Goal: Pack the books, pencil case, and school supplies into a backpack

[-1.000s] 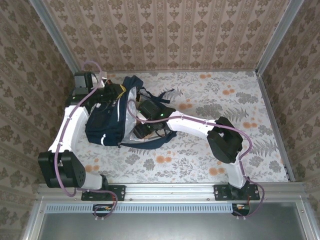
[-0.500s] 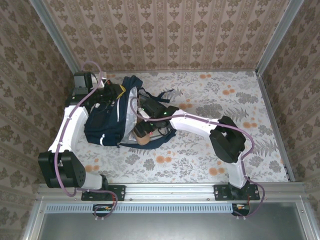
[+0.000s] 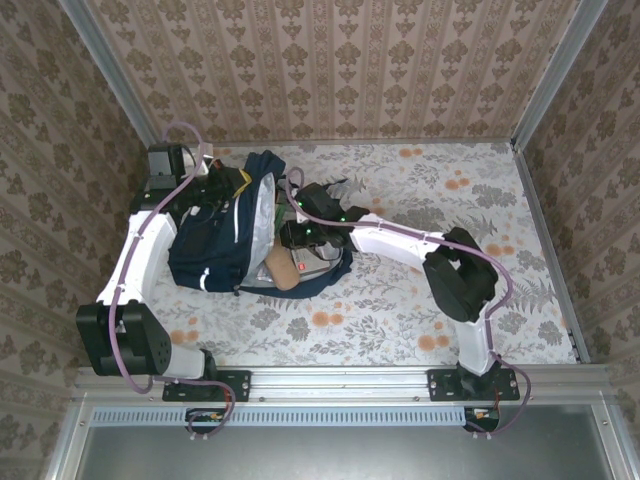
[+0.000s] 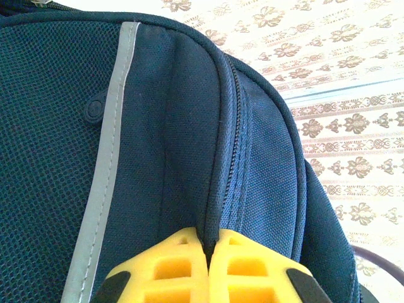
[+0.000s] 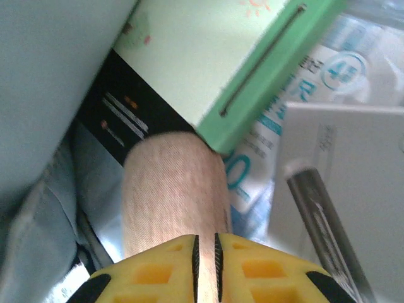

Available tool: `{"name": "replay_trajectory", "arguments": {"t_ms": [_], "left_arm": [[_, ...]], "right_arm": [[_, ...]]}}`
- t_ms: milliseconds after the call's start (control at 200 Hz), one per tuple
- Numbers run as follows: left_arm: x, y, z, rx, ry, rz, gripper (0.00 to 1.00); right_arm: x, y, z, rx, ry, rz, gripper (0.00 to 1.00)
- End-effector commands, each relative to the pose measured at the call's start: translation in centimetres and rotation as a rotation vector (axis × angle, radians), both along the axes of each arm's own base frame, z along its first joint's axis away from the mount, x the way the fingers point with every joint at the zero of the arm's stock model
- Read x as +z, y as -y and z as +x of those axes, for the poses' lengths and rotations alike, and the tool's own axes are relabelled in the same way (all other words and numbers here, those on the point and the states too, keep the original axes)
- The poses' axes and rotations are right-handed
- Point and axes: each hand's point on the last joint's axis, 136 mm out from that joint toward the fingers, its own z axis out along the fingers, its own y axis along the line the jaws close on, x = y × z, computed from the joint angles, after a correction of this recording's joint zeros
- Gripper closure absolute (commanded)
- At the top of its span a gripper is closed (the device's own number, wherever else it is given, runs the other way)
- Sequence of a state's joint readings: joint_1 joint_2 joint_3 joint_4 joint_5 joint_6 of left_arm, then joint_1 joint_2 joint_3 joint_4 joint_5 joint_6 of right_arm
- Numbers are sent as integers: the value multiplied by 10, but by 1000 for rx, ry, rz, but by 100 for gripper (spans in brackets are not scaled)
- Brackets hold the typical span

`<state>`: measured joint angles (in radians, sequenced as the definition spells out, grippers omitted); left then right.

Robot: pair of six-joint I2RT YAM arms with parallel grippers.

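The left gripper (image 4: 208, 238) clamps a seam of the backpack (image 4: 170, 126) at far left, while the right gripper (image 5: 205, 241), nearly closed, sits right at the tan case (image 5: 170, 183).

White arm links (image 3: 135, 255), black joints (image 3: 455, 285); looping purple cables (image 3: 182, 126); yellow, cell-moulded claw fingers (image 4: 180, 268)

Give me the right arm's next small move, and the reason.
I'd guess: push the tan case further into the backpack with the right gripper. Its jaws are all but shut right at the case's end, the case lies at the open mouth beside the green box, and the left gripper pinches the backpack's fabric.
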<state>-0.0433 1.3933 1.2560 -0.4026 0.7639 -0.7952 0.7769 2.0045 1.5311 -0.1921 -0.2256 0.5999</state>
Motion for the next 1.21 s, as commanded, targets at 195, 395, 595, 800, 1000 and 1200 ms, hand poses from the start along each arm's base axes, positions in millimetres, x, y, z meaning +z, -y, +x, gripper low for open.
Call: {"name": "replay_trajectory", "arguments": {"t_ms": [195, 395, 595, 800, 1000, 1200], "left_arm": [[54, 2, 0, -22, 193, -51, 100], [54, 2, 2, -20, 192, -53, 100], [54, 3, 3, -18, 193, -54, 100], [52, 4, 2, -18, 189, -52, 100], [50, 3, 2, -17, 188, -45, 100], [47, 3, 6, -19, 184, -41, 100]], "right_arm": [[-42, -4, 23, -139, -102, -67, 81], [-24, -43, 1, 43, -103, 40, 80], [-12, -63, -19, 141, -118, 110, 80], [-20, -66, -32, 178, -158, 97, 76], [11, -37, -17, 97, -60, 84, 66], [22, -26, -45, 146, -99, 97, 70]]}}
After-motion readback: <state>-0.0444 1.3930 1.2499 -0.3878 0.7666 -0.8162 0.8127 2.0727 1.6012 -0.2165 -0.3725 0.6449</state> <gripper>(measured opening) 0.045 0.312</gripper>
